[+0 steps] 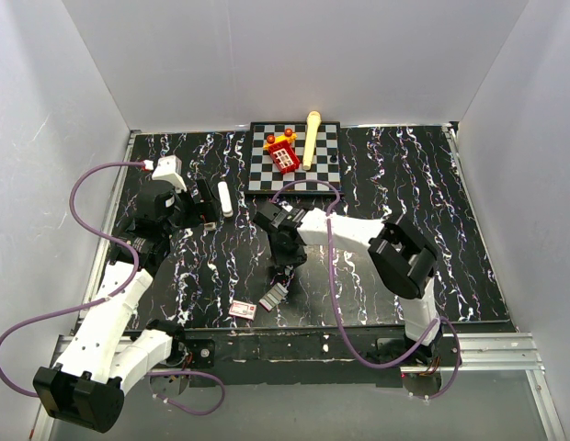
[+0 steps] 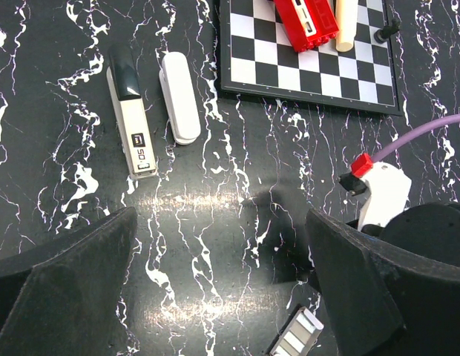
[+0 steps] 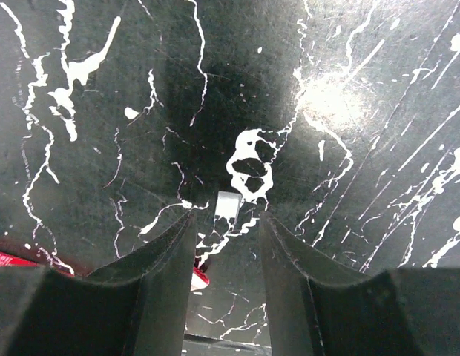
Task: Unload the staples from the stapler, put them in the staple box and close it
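The stapler [image 1: 208, 198] [image 2: 132, 119], slim silvery metal with a black end, lies flat at the back left of the table. A white oblong piece [image 2: 179, 96] lies beside it. My left gripper [image 1: 191, 219] [image 2: 221, 222] hovers just short of them, jaws wide open and empty. The staples [image 1: 274, 296] [image 2: 297, 337] [image 3: 228, 204], a short silvery strip, lie on the table near the front middle. My right gripper [image 1: 283, 268] [image 3: 228, 215] points down right over the strip. Its fingers stand part-way open on either side, touching nothing.
A small red-and-white flat box [image 1: 243, 309] [image 3: 200, 278] lies just left of the staples, near the table's front edge. A chessboard [image 1: 322, 170] [image 2: 289, 67] at the back middle carries a red block [image 1: 283, 156], a cream pin [image 1: 312, 138] and a black pawn. White walls enclose the table.
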Available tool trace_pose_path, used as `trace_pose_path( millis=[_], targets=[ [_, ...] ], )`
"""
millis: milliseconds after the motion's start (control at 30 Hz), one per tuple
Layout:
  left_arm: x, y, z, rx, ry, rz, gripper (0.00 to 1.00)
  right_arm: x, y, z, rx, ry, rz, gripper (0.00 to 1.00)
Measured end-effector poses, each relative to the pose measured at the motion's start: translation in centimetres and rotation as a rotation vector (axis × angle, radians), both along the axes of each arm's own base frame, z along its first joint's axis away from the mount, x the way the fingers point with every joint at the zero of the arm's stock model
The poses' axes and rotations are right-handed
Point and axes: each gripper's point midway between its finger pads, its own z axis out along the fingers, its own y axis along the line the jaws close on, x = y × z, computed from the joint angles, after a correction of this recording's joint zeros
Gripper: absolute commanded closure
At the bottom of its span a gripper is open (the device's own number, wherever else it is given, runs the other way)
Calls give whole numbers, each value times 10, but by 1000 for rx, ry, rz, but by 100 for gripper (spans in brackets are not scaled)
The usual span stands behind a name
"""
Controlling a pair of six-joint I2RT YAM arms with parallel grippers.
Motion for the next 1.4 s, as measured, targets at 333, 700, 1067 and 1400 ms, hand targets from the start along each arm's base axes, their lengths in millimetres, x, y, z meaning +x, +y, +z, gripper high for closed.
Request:
trace_pose_path(
  millis=[333, 700, 1067, 1400],
  targets=[
    [0, 0, 0, -1, 0, -2, 2, -2, -2, -13, -24, 28, -28, 57],
    [-1, 0, 1, -2, -4, -2, 2, -4, -1, -14, -20, 36, -31, 76],
    [-1, 0, 1, -2, -4, -2, 2, -5, 0, -13, -13, 43, -23, 88],
    [-1, 0, 1, -2, -5, -2, 2, -26, -3, 17, 4, -37, 119, 87]
  ],
)
